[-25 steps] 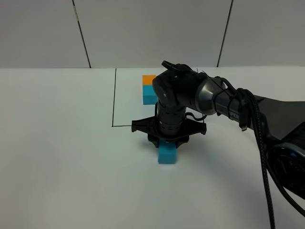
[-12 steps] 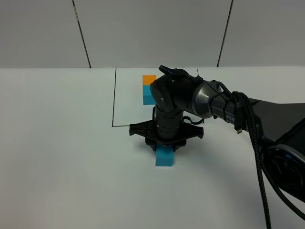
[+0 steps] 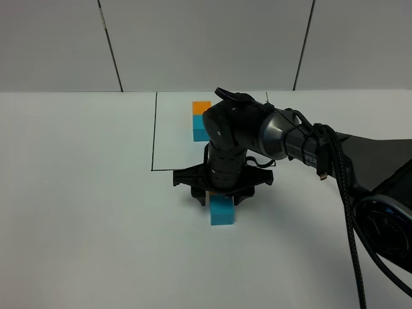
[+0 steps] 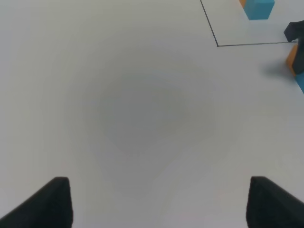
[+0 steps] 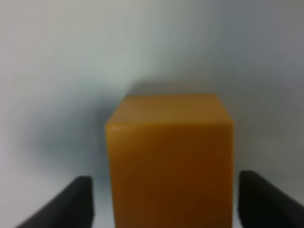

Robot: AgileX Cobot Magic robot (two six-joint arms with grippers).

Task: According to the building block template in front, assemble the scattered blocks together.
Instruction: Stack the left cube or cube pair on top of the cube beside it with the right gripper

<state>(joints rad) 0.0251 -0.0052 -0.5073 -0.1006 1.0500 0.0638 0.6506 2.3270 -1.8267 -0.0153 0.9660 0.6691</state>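
Note:
The building block template, an orange cube (image 3: 201,107) joined to a cyan cube (image 3: 201,127), sits inside a thin black-lined rectangle (image 3: 153,141). The scattered cyan cube (image 3: 222,211) lies just in front of that rectangle. The scattered orange cube (image 5: 169,156) stands directly behind it, seemingly touching, mostly hidden under my right gripper (image 3: 219,195) in the exterior view. The right gripper is open, and its fingers (image 5: 76,202) flank the orange cube with gaps on both sides. My left gripper (image 4: 161,202) is open and empty over bare table, far from the cubes.
The white table (image 3: 77,193) ends at a grey panelled wall (image 3: 206,45). The right arm and its cable (image 3: 347,193) stretch in from the right. In the left wrist view the template's cyan cube (image 4: 260,8) and both scattered cubes (image 4: 294,61) sit at the frame's edge.
The right gripper has shifted slightly left with the cyan cube. Its fingers have spread apart, and a sliver of the orange cube now shows under them.

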